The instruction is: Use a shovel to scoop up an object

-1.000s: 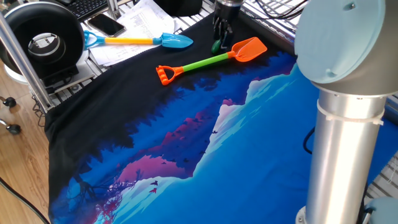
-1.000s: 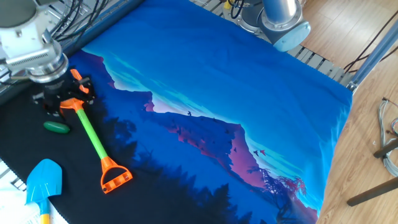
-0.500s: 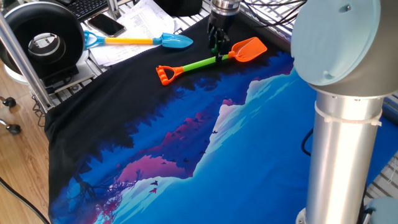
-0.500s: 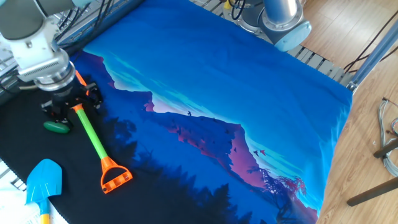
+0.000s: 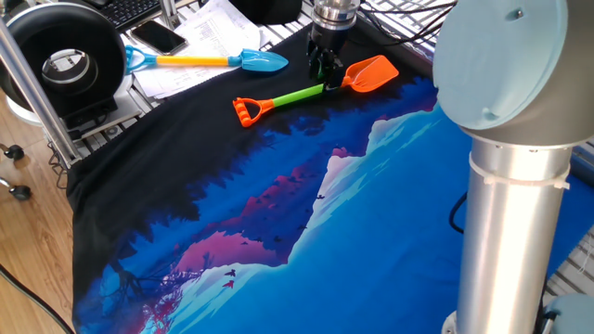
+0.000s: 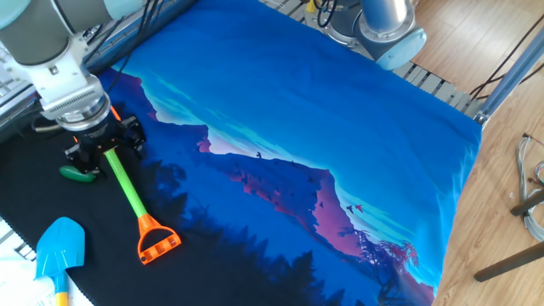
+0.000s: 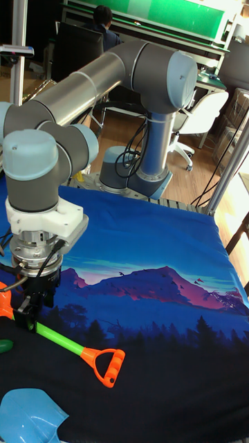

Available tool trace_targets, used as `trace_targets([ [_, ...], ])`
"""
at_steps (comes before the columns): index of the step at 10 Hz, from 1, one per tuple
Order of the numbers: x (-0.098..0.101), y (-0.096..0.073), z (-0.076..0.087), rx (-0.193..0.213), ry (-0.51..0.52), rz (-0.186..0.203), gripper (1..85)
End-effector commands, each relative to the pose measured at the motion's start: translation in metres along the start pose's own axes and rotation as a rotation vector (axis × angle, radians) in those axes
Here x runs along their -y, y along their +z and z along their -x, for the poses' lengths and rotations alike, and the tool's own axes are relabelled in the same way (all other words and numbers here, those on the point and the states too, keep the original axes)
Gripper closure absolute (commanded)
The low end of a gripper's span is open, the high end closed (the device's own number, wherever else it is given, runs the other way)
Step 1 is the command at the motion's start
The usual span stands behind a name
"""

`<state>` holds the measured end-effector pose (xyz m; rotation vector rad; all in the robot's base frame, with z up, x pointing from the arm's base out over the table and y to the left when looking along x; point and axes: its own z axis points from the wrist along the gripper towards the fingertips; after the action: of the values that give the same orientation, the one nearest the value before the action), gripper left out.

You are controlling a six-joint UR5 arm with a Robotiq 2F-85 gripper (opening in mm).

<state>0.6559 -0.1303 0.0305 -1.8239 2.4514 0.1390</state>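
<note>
Counter (image 6: 280, 93): covered by a cloth printed with a blue and purple mountain scene, black along one side. Shovel (image 6: 127, 189): orange scoop blade, lime-green shaft, orange D-shaped handle end; lies flat on the black part of the cloth; in one fixed view (image 5: 302, 93) the blade points toward the counter's far edge and the handle end toward the black cloth's middle; in the tall fixed view (image 7: 66, 341) only a sliver of blade shows at the left edge, shaft and handle running down to the right. Hand (image 6: 95, 150): black, two-fingered, pointing straight down from the arm's wrist; its fingers stand either side of the green shaft just behind the blade; also seen in one fixed view (image 5: 324, 70) and in the tall fixed view (image 7: 31, 299). The fingers are not pressed on the shaft but merely straddling it. Object (image 6: 78, 172): small dark green flattened oval, lying on the black cloth just beside the hand, on the side away from the blue print; partly hidden by the fingers; a small green edge shows at the left border of the tall fixed view (image 7: 4, 344). Second shovel (image 5: 209, 61): blue blade, yellow shaft, blue handle; lies partly on the black cloth, partly on papers beyond the cloth's edge, well apart from the orange one; its blade shows in the other fixed view (image 6: 58, 246).
</note>
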Motion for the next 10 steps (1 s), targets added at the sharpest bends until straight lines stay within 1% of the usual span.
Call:
trace_targets([
  [1,0.006,0.003,-0.002,-0.008,-0.054,-0.016,21.3],
  [2,0.007,0.008,-0.001,-0.005,-0.066,-0.010,20.7],
  [3,0.008,0.013,0.004,0.010,-0.077,-0.003,19.7],
  [5,0.008,0.016,0.008,0.025,-0.072,0.003,19.3],
  [7,0.008,0.020,0.017,0.050,-0.056,0.010,20.0],
  [8,0.008,0.021,0.019,0.056,-0.048,0.011,21.0],
  [9,0.008,0.021,0.023,0.058,-0.039,0.011,21.0],
  [10,0.011,0.020,0.022,0.040,-0.033,0.001,21.3],
])
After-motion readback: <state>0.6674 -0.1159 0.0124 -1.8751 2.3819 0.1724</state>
